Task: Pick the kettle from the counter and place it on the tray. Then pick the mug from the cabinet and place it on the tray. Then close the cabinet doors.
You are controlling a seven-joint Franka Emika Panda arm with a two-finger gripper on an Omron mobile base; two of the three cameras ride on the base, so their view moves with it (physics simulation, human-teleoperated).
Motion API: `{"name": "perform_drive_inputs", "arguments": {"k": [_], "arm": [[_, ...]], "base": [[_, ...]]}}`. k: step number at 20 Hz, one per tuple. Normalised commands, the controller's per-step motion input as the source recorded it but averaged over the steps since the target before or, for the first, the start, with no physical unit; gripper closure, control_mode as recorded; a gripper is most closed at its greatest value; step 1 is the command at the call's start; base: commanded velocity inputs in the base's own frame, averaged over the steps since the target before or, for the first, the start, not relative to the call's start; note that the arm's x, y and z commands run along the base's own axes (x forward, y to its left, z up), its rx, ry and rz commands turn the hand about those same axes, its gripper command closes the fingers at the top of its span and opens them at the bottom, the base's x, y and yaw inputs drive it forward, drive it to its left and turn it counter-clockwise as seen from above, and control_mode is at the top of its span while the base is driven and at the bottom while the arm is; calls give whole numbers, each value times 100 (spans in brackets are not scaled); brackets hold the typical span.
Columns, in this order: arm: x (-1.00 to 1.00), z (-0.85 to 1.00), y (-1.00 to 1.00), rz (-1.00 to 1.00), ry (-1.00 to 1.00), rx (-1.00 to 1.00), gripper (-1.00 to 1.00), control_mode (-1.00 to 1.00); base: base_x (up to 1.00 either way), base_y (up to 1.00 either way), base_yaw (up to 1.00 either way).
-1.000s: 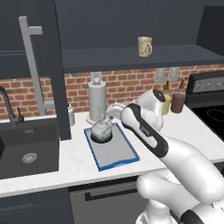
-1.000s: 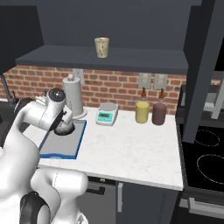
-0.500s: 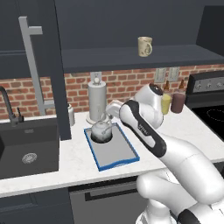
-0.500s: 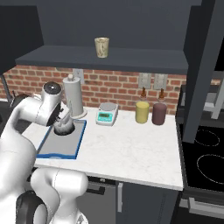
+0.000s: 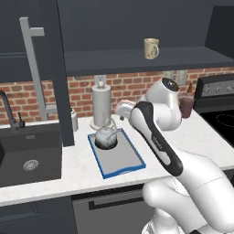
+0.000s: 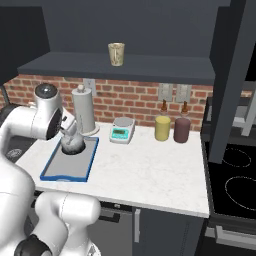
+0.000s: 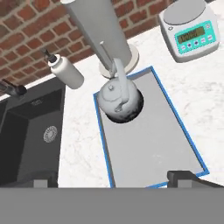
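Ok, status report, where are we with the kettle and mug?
Tool open, above tray. Kettle on tray, released. Mug on cabinet shelf. Doors open.

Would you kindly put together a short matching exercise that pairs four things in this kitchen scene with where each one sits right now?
Things:
1. kettle
2. mug
3. paper-towel roll
4. scale

Places:
A. on the cabinet shelf above the counter
B. on the counter, right of the paper-towel roll as the right base view shows it
C. on the tray, at its end nearest the brick wall
D. upright against the brick wall, just behind the tray

Pairs: 1-C, 2-A, 3-D, 4-B
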Motion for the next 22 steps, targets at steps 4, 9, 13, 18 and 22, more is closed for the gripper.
{"name": "perform_drive_inputs", "arguments": {"k": [4, 9, 13, 18, 22], "arm": [[-64, 94, -44, 4, -12, -22, -100, -100], [-60, 100, -48, 5, -10, -25, -100, -100], [-53, 81, -41, 9, -23, -22, -100, -100], [-45, 58, -46, 8, -32, -15, -100, -100], [-10, 46, -54, 4, -35, -5, -100, -100]], "base": [[0, 0, 0], [0, 0, 0], [0, 0, 0], [0, 0, 0], [0, 0, 0]]}}
